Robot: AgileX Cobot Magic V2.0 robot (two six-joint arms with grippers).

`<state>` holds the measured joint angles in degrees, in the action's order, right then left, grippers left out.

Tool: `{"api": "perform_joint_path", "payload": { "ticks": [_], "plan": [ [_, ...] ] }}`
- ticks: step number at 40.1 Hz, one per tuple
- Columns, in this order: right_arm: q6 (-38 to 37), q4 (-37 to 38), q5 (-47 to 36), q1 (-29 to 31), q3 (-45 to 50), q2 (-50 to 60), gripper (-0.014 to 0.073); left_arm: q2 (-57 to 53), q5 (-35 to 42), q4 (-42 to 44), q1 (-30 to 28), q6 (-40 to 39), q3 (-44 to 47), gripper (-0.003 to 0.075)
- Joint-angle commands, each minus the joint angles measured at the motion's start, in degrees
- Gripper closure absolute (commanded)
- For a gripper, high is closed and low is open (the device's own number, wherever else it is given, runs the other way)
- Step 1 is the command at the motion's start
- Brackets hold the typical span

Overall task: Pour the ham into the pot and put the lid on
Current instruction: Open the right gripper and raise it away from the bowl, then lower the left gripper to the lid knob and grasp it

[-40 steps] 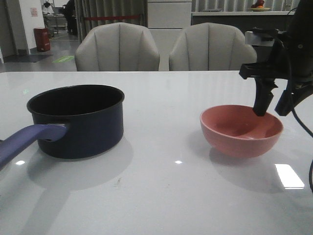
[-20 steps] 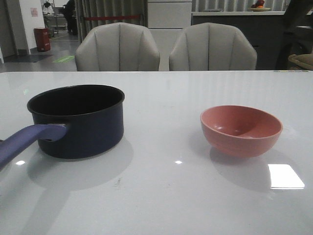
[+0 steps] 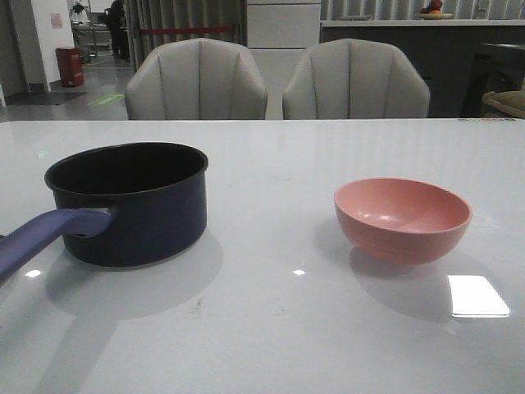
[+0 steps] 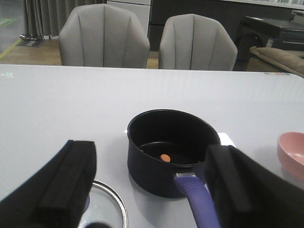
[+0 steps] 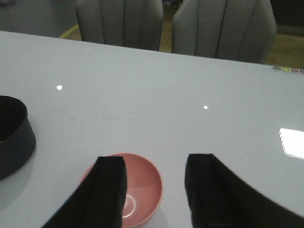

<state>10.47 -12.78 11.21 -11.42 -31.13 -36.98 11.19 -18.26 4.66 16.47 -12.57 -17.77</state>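
The dark navy pot (image 3: 127, 201) stands at the table's left, its purple-blue handle (image 3: 49, 234) pointing toward the front. In the left wrist view one small orange ham piece (image 4: 165, 157) lies on the black bottom of the pot (image 4: 173, 142). The glass lid (image 4: 108, 209) with its steel rim lies flat on the table beside the pot, its knob mostly hidden behind a finger. My left gripper (image 4: 151, 164) is open and empty, above and short of the pot handle (image 4: 197, 202). My right gripper (image 5: 156, 164) is open and empty above the empty pink bowl (image 5: 142, 185).
The salmon-pink bowl (image 3: 402, 217) sits upright at the table's right. Two grey chairs (image 3: 197, 78) stand behind the far table edge. Neither arm shows in the front view. The pot's edge (image 5: 14, 137) shows in the right wrist view.
One second ago my right arm hung over the bowl in the front view; it has pulled back out of that view. The bowl and the pot stand where they were.
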Motion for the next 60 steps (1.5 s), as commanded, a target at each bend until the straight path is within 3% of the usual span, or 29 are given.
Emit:
{"api": "perform_joint_path", "payload": {
  "ticks": [1,14,16,20,28,35,43,60],
  "plan": [
    [0.77,-0.69,-8.43,-1.32,4.07,5.09,0.0181,0.56,4.41,0.12,0.49,-0.23,-1.33,0.0211],
    [0.71,-0.69,-11.65,-1.68,12.02,11.15,0.0201,0.56,4.31,-0.12,0.49,-0.23,-1.12,0.0211],
    [0.71,-0.69,-11.21,-1.68,12.08,11.15,0.0258,0.56,4.31,-0.12,0.49,-0.23,-1.12,0.0211],
    [0.71,-0.69,-11.21,-1.68,12.08,10.96,0.0475,0.56,4.51,-0.12,0.49,-0.23,-1.12,0.0211],
    [0.66,-0.71,-11.21,-1.68,12.08,10.96,0.0433,0.69,2.86,0.26,0.49,-0.23,-2.11,0.0209],
    [0.66,-0.71,-11.21,-1.68,12.08,10.96,0.0433,5.09,-4.28,2.60,0.49,-0.23,-11.30,0.0192],
    [0.66,-0.71,-11.21,-1.68,12.08,10.96,0.0433,16.70,-12.17,7.16,0.49,-7.07,-21.19,0.0130],
    [0.66,-0.71,-11.21,-1.68,12.08,10.96,0.0433,41.92,-17.21,6.52,-1.82,-11.40,-28.00,0.0132]
  ]
}}
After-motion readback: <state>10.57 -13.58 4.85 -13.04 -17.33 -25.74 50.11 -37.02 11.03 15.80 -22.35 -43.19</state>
